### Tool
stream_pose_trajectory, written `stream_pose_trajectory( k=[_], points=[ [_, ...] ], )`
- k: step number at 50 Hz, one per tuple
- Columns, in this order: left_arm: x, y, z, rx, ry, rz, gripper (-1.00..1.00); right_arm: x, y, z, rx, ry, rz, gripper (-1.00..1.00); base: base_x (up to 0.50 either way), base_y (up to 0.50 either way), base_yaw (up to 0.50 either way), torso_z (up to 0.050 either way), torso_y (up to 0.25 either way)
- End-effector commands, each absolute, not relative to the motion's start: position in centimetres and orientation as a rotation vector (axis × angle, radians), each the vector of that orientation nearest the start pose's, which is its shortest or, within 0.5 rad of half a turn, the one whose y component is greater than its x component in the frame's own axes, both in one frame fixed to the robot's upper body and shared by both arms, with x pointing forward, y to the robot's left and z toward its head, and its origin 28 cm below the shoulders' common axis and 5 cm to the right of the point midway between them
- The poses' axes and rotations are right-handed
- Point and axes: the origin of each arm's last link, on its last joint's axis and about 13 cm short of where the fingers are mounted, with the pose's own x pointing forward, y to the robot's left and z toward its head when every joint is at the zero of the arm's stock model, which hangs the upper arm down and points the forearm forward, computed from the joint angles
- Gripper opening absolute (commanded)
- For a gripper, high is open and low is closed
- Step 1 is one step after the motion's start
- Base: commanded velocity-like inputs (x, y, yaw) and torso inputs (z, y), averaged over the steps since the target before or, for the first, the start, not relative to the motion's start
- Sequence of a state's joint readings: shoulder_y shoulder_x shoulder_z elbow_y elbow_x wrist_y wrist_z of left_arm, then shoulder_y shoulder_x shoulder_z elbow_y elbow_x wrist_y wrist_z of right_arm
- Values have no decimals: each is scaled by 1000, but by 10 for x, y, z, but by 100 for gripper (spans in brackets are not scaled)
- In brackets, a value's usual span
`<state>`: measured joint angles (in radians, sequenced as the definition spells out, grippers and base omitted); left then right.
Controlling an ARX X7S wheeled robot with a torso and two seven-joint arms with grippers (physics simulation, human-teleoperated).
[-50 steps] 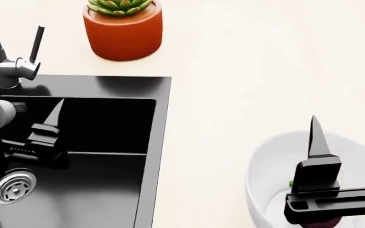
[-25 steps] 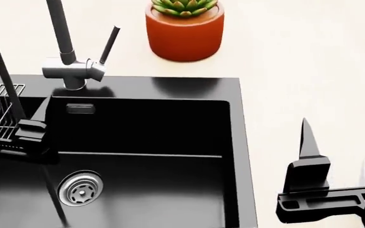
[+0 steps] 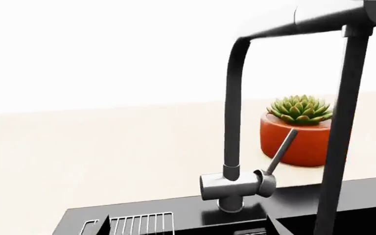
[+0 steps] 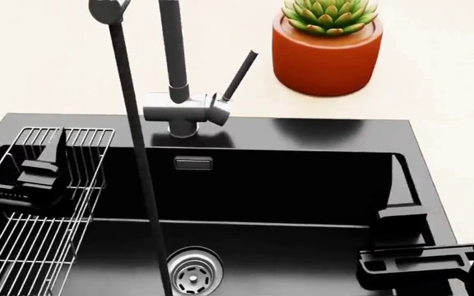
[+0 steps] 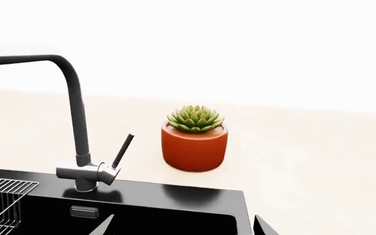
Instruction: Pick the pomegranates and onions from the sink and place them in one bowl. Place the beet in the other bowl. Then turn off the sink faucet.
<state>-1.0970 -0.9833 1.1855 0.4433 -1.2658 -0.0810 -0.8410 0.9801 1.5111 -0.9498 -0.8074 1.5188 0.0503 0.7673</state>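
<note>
The faucet stands tall behind the sink, its lever leaning up toward the plant, between both grippers, left and right, grip unclear.

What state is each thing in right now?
sink faucet: running, lever tilted up.
sink: no produce visible, drain uncovered.
wire rack: seated at the basin's left, bare.
left gripper: open, holding nothing.
right gripper: open, holding nothing.
succulent pot: upright on the counter.
</note>
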Motion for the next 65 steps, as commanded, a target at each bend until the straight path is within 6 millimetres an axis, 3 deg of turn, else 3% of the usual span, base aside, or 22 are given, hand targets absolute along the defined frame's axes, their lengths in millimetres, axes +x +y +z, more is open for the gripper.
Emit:
stream_pose_trajectory(
  k=[1, 23, 52, 59, 65],
  points=[
    [246, 233, 212, 0, -42, -146, 100, 160, -177, 255, -30, -47, 89, 100, -1, 105, 0, 0, 0],
    [251, 236, 215, -2, -54, -131, 100, 159, -178, 252, -38, -36, 70, 100, 40, 1, 0, 0, 0],
    [252, 239, 205, 5, -36, -116, 100, 176, -175, 243, 24, -7, 67, 100, 141, 1, 0, 0, 0],
    [251, 236, 205, -15, -33, -120, 100, 188, -169, 240, 85, -32, 86, 100, 0, 0, 0, 0, 0],
    [252, 236, 205, -23, -35, -118, 100, 216, -173, 235, 113, -3, 83, 100, 0, 0, 0, 0, 0]
  ],
)
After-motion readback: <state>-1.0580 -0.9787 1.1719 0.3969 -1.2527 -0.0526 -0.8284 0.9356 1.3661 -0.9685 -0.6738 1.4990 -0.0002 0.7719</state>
